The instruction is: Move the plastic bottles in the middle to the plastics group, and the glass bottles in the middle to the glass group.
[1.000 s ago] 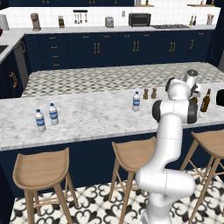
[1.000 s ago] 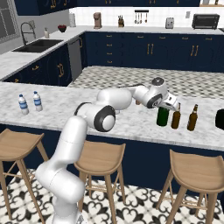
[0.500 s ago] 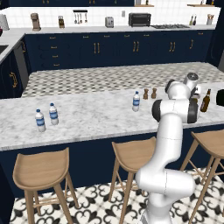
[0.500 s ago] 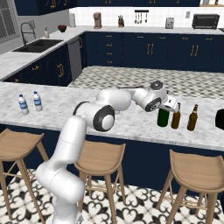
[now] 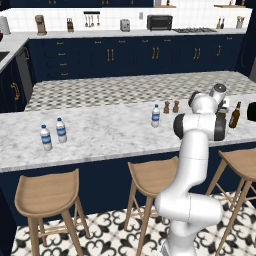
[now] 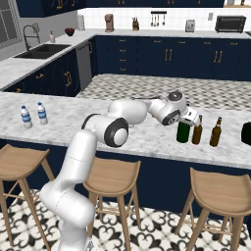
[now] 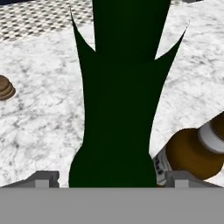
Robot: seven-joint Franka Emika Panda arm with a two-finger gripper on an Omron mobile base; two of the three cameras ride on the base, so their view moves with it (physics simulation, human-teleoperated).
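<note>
Gripper [image 7: 112, 177] astride green wine bottle [image 7: 120, 100].

We stand before a long grey-veined white marble island counter [image 5: 100, 135] with three saddle-seated wooden bar stools [image 5: 47, 192] tucked under it on a black-and-white patterned tile floor [image 5: 105, 235]. Behind it run navy blue cabinets with brass handles [image 5: 125, 57] below a white tiled wall [image 5: 135, 15]. At the left of the right base view we see a black sink with a curved tap [image 6: 37, 44] beneath a window [image 6: 7, 22].
</note>
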